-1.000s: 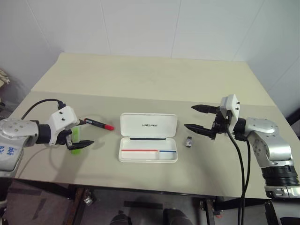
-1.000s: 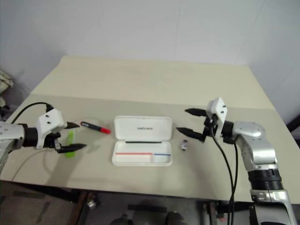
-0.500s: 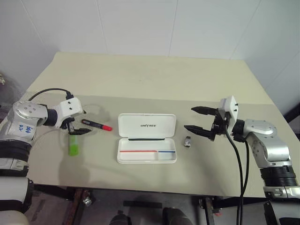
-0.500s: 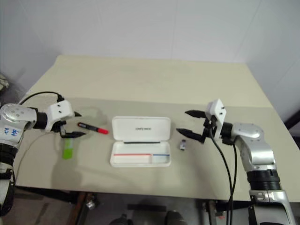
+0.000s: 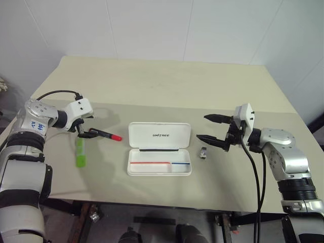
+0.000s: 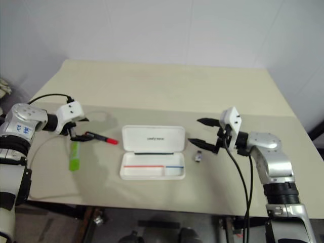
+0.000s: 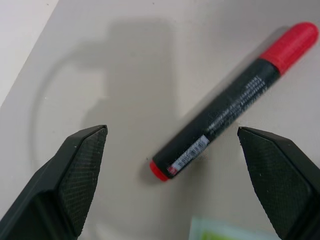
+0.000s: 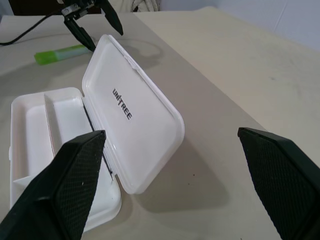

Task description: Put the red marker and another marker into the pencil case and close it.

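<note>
White tiled walls back a beige surface (image 5: 167, 86), the largest item we list, with all the other items resting on its near half.

Next we record the pencil case (image 5: 159, 155): a white, hard, rounded-corner case near the middle of the near half, lid folded back and lying open with dark lettering on it, tray toward us with a red-and-blue line printed across it. We see no marker in the tray.

Our right gripper (image 5: 211, 128) hovers to the right of the case, fingers spread wide and grasping nothing, pointing toward the case's lid. Our left gripper (image 5: 87, 126) sits at the left, tilted down, fingers likewise spread and grasping nothing; in the left wrist view they straddle the red marker without touching it.

We list the lime-green marker (image 5: 79, 153) at the far left, lying flat and running front to back, just beside and nearer us than the left gripper.

The red marker (image 5: 105, 134) lies flat between the left gripper and the case, black barrel toward the gripper, red cap toward the case, apart from both.

Smallest, a grey metal clip (image 5: 203, 152) lies just beside the case's right edge.
</note>
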`<state>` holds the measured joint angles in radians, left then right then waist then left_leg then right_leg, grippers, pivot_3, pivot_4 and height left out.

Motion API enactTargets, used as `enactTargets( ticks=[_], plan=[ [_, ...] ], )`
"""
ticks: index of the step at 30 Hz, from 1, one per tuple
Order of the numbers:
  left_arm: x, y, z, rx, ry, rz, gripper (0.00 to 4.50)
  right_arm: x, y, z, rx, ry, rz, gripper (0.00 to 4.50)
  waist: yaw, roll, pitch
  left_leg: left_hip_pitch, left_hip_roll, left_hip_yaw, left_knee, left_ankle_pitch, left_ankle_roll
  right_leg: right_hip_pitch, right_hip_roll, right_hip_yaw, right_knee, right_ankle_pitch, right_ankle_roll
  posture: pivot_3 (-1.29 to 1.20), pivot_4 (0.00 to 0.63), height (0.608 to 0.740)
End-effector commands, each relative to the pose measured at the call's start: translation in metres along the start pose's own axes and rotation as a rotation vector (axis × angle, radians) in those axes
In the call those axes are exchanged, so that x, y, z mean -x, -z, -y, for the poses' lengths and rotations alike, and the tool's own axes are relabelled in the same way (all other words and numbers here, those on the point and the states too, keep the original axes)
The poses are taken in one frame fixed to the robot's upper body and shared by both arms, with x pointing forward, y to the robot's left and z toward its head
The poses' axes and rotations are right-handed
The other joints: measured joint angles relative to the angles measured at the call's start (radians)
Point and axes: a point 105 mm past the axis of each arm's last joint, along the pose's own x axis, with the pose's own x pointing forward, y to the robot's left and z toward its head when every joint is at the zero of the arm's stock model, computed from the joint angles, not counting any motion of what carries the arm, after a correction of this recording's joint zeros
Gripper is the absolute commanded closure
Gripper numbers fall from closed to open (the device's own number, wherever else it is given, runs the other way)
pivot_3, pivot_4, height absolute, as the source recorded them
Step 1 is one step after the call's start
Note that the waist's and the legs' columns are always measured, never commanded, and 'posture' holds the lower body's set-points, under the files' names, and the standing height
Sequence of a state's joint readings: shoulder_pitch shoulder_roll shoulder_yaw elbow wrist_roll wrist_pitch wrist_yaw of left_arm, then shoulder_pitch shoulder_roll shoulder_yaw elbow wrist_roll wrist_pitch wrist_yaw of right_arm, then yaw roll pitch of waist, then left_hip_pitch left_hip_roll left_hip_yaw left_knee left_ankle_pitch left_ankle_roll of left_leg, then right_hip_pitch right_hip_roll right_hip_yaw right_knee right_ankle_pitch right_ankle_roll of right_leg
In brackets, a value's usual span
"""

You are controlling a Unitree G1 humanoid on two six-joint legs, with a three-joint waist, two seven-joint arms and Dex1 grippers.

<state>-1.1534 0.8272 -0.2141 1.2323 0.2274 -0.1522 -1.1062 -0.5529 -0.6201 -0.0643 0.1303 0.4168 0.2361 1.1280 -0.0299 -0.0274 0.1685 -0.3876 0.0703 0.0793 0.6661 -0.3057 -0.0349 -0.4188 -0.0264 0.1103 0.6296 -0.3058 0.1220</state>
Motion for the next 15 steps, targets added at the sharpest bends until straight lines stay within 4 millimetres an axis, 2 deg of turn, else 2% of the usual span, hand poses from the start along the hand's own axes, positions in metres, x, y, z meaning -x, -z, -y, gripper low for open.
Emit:
enactTargets(
  ticks=[1,9,14,15],
  plan=[
    [0.004,-0.002,-0.001,0.038,0.031,-0.003,0.05,0.003,-0.010,0.002,0.042,0.007,0.025,0.00,-0.002,0.000,0.000,0.000,0.000,0.001,0.000,0.000,0.000,0.000,0.000,0.000,0.000,0.000,0.000,0.00,0.150,0.740],
    [-0.004,0.000,-0.001,0.127,0.011,-0.034,0.05,0.000,-0.009,0.000,0.037,0.014,0.027,0.00,-0.001,0.000,0.000,0.000,0.000,0.001,0.000,0.000,0.000,-0.001,0.000,0.000,0.000,0.000,0.001,0.00,0.150,0.740],
    [-0.009,0.001,-0.002,0.108,-0.012,-0.059,0.05,0.001,-0.010,-0.001,0.036,0.021,0.030,0.00,-0.001,0.000,0.000,0.000,0.000,0.001,0.000,0.000,0.000,0.000,0.000,0.000,0.000,0.001,0.001,0.00,0.150,0.740],
    [-0.011,0.002,-0.002,0.103,-0.013,-0.074,0.23,0.001,-0.010,-0.001,0.036,0.022,0.030,0.00,-0.001,0.000,0.000,0.000,0.000,0.001,0.000,0.000,0.000,-0.001,0.000,0.000,0.000,0.001,0.001,0.00,0.150,0.740]
  ],
)
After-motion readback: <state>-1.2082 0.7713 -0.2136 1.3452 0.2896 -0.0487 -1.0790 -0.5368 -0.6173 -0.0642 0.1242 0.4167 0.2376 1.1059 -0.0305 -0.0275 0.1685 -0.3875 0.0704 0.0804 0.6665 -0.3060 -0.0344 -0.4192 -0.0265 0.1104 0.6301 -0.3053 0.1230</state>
